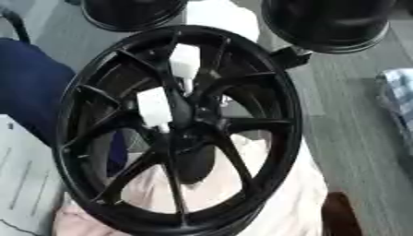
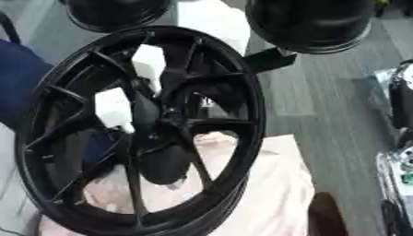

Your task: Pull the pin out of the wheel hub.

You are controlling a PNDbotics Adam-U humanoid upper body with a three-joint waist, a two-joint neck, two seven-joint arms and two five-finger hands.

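Note:
A large black wheel hub (image 1: pixel 179 129) with thin spokes stands tilted and fills most of the view, its lower rim on a pale pink cloth (image 1: pixel 282 203). Two white blocks show among the spokes. One white block (image 1: pixel 153 109) sits just left of the hub's centre with a short stem under it. The other white block (image 1: pixel 184 60) is higher, near the upper rim. Which of them is the pin I cannot tell. Neither of my hands shows in either view.
Two more black rims (image 1: pixel 133 14) (image 1: pixel 327 23) lie at the far edge. A dark blue shape (image 1: pixel 28 87) is at the left, a checked cloth (image 1: pixel 397 92) at the right. A black and silver part (image 2: pixel 401 110) stands at the right edge. Grey floor (image 1: pixel 355 138) lies to the right.

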